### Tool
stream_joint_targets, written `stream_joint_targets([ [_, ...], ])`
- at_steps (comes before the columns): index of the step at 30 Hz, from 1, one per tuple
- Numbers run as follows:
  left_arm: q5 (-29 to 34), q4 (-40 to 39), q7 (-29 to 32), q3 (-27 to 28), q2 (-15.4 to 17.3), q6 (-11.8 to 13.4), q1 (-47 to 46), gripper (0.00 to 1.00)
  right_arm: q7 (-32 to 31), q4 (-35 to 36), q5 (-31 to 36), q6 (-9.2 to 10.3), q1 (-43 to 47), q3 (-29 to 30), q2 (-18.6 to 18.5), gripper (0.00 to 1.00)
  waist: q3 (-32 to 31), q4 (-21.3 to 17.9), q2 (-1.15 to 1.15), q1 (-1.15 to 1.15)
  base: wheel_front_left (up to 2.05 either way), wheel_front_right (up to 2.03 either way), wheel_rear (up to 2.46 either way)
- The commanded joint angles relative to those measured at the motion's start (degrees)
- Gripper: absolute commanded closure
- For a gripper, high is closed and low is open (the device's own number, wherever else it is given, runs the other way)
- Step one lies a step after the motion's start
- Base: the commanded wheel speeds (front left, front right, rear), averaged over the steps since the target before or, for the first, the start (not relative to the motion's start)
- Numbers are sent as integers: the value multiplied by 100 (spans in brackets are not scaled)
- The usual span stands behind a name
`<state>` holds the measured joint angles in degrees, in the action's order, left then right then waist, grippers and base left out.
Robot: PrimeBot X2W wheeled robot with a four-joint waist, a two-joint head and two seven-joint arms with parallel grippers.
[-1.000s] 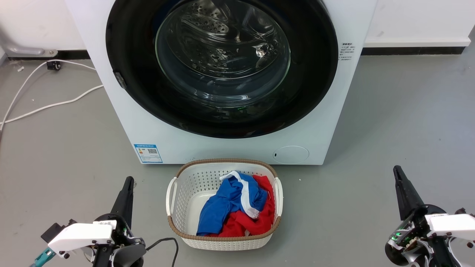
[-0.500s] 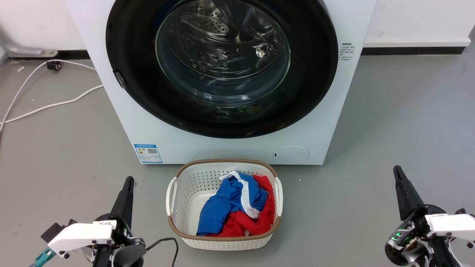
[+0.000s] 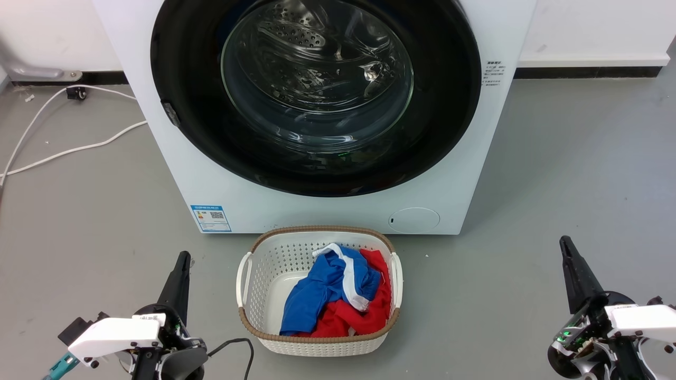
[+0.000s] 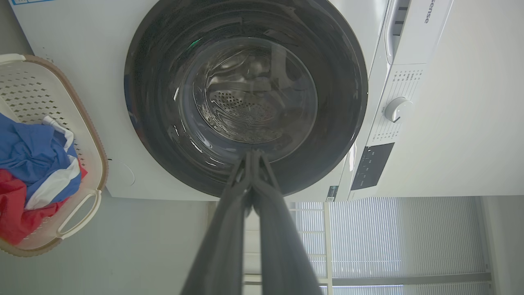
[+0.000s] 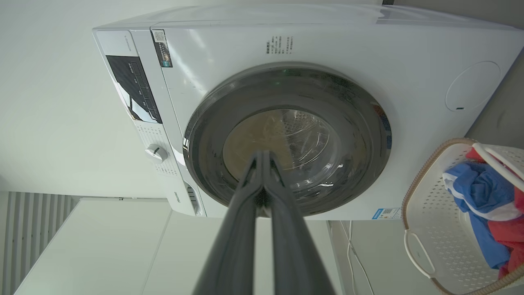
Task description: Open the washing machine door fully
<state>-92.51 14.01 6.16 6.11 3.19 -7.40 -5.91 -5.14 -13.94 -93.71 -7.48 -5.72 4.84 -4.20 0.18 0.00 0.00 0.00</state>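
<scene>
The white washing machine (image 3: 338, 211) stands straight ahead. Its round glossy black door (image 3: 179, 79) lies flat against the front, with the clear glass bowl (image 3: 317, 74) at its centre and a small latch (image 3: 170, 113) on the left rim. The door also shows in the left wrist view (image 4: 155, 135) and the right wrist view (image 5: 368, 135). My left gripper (image 3: 183, 258) is low at the left, shut and empty, well short of the machine. My right gripper (image 3: 565, 244) is low at the right, shut and empty too. Fingertips meet in both wrist views (image 4: 254, 153) (image 5: 262, 155).
A white perforated laundry basket (image 3: 248, 274) with blue and red clothes (image 3: 338, 295) sits on the grey floor directly before the machine, between my arms. White cables (image 3: 68, 150) trail on the floor at the left. A wall runs behind the machine.
</scene>
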Motion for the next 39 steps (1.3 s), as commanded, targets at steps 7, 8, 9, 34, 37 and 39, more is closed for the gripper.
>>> stream_joint_targets([
  [7, 1, 2, 0, 2, -3, 0, 0, 0, -4, -2, 1, 0, -1, 15, 11, 0, 0, 0, 0, 0, 0, 0, 0],
  [8, 0, 42, -4, -4, -8, 1, 21, 0, 2, -36, -1, 0, 23, 9, 15, 0, 0, 0, 0, 0, 0, 0, 0],
  [9, 0, 93, -4, -14, -16, 1, 64, 0, 3, -94, -1, 0, 62, 8, 25, 0, 0, 0, 0, 0, 0, 0, 0],
  [34, 2105, -414, -667, -738, 91, -4, 37, 0, 632, 423, 2135, -2, 203, -385, -4, 0, 9, 38, 0, 0, 0, 0, 0],
  [37, 2541, -475, -735, -773, 98, -4, 28, 0, 659, 510, 2588, -2, 225, -373, 12, 0, 15, 45, 0, 0, 0, 0, 0],
  [39, 2784, -531, -778, -802, 98, -4, 29, 0, 662, 569, 2863, -2, 234, -374, 23, 0, 20, 45, 0, 0, 0, 0, 0],
])
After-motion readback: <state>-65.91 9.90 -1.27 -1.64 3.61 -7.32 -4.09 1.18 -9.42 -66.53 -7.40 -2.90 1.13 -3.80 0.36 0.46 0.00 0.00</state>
